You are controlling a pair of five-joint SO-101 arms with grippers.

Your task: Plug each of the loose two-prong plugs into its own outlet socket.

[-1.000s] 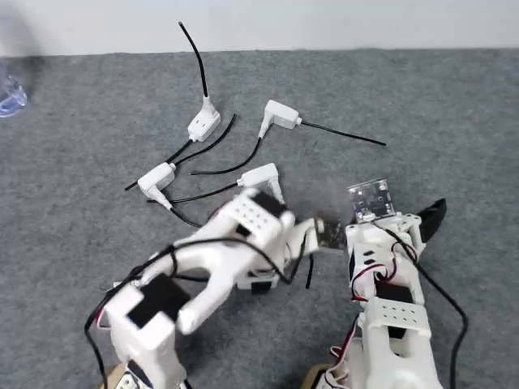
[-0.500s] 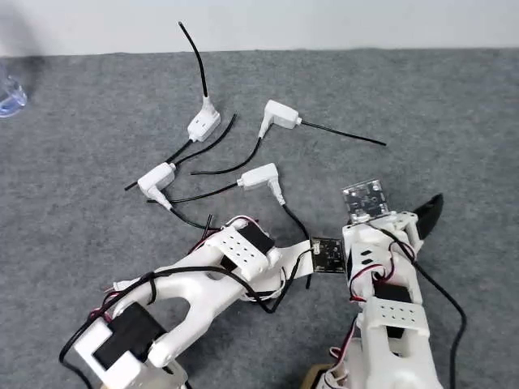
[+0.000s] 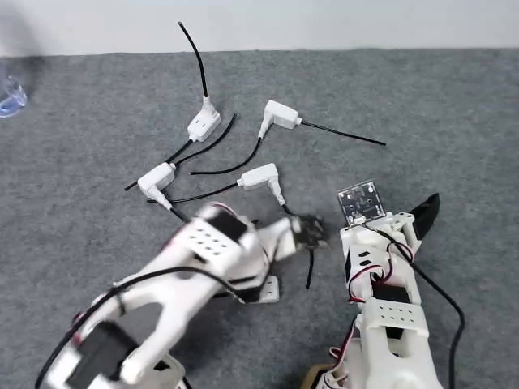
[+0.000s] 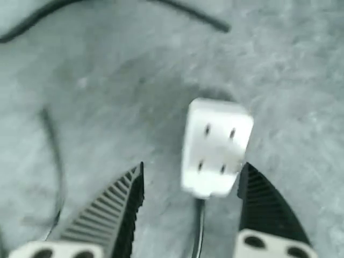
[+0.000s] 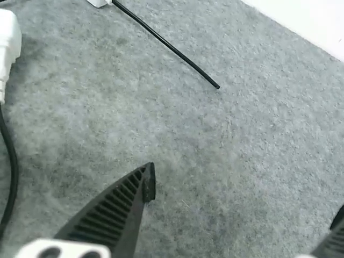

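My left arm (image 3: 203, 251) has shifted back toward the loose cords since half a second ago. My left pincer (image 4: 194, 167) stands apart, one jaw on each side of a white outlet socket (image 4: 215, 148). The socket lies slots-up on the grey mat (image 4: 107, 97), with its cord trailing off to the left. My right pincer (image 5: 244, 196) gapes wide over bare mat, and a black cord end (image 5: 215, 85) lies beyond it.

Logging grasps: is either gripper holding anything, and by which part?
Nothing is held. The left gripper is open, a white socket lying unclamped between its fingers; the right gripper is open and empty.
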